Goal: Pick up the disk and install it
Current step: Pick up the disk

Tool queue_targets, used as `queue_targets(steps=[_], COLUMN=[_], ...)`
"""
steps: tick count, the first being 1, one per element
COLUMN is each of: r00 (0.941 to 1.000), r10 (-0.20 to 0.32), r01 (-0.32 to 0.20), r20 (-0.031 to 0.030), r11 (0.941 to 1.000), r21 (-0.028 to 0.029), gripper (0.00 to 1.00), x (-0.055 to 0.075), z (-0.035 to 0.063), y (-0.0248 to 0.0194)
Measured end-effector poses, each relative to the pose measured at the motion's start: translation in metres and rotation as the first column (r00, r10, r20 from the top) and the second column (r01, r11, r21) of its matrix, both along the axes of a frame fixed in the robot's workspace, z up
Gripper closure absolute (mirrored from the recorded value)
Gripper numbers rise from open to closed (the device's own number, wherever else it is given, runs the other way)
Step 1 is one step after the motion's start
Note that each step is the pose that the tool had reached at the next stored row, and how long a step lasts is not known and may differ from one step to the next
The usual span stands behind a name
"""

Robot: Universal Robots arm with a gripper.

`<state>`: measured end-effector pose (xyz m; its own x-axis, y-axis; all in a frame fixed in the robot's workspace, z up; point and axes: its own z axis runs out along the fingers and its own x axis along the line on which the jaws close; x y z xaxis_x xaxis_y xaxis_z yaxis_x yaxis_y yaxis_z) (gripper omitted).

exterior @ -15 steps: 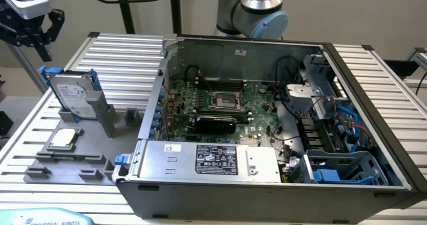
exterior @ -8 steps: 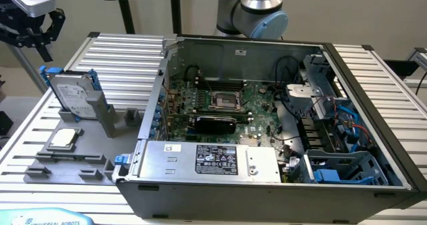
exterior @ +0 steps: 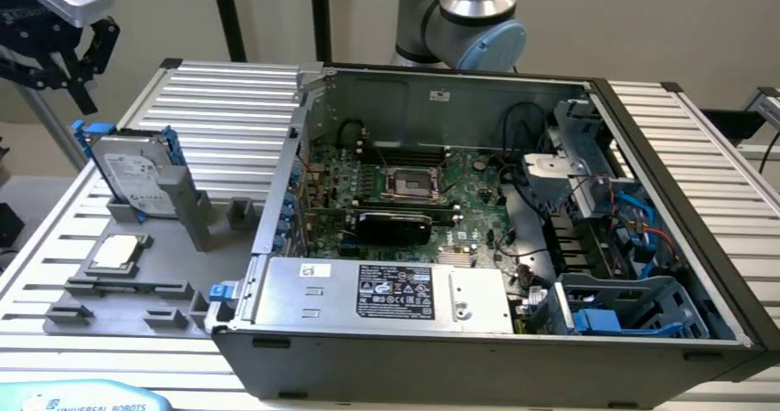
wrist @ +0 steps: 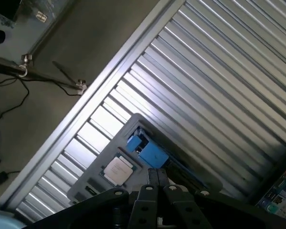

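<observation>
On the worktop (exterior: 232, 100), in the grey holder (exterior: 134, 288) at the exterior view's left, the disk (exterior: 131, 175) stands on edge. Its long axis runs 10 to 4. It lies at 5 o'clock, well below my pincer (exterior: 68, 68), which looks pressed together and empty.

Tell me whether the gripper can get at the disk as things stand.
Probably yes: the gripper hangs above the disk, which stands upright in its grey holder, top edge bare, with nothing between them.
</observation>
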<state>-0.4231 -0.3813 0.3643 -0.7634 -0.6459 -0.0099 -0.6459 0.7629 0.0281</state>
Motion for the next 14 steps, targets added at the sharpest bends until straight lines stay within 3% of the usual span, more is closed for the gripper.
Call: queue_targets(steps=[3, 7, 11, 14], r00=[0.9985, 0.9919, 0.9800, 0.9678], r10=[0.054, 0.127, 0.199, 0.251], r01=[-0.054, -0.127, -0.199, -0.251], r20=[0.0009, 0.0039, 0.0100, 0.0161], r11=[0.9985, 0.9919, 0.9801, 0.9679], r21=[-0.0001, -0.0005, -0.0015, -0.0029], gripper=[0.89, 0.89, 0.89, 0.89], x=[0.0000, 0.0000, 0.0000, 0.0001], z=[-0.0007, -0.0016, -0.0023, -0.0026], y=[0.0000, -0.0001, 0.0000, 0.0000])
